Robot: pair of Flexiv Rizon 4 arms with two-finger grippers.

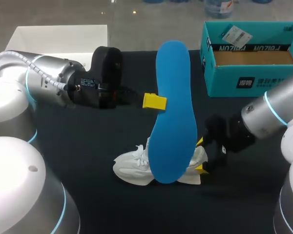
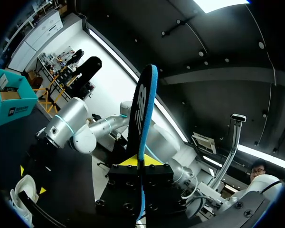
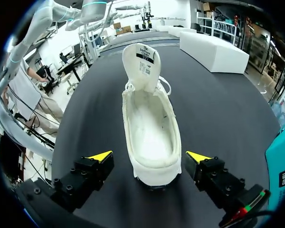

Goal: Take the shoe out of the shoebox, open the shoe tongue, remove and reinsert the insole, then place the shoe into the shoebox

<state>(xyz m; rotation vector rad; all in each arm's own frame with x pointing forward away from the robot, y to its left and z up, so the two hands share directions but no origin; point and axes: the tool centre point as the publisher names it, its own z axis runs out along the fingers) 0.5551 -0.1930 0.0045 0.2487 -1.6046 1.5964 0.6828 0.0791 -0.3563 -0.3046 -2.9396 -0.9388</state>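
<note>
Aloft, insole [image 1: 173, 112]: blue foam, smooth, long axis upright, clamped edge-on in the left gripper [image 1: 154, 101].
Shoe [image 1: 132, 165]: white, soft, on its sole, toe pointing left, tongue raised, heel inside the right gripper [image 3: 149, 156], jaws parted, untouching.
Room: dark matte table [image 1: 88, 146] spreads to its left; teal cardboard shoebox [image 1: 254, 80] well apart.

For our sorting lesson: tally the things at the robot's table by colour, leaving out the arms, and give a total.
White: 2 (white fabric shoe, white rectangular box)
Blue: 1 (blue foam insole)
Teal: 1 (teal cardboard shoebox)
Total: 4
</note>
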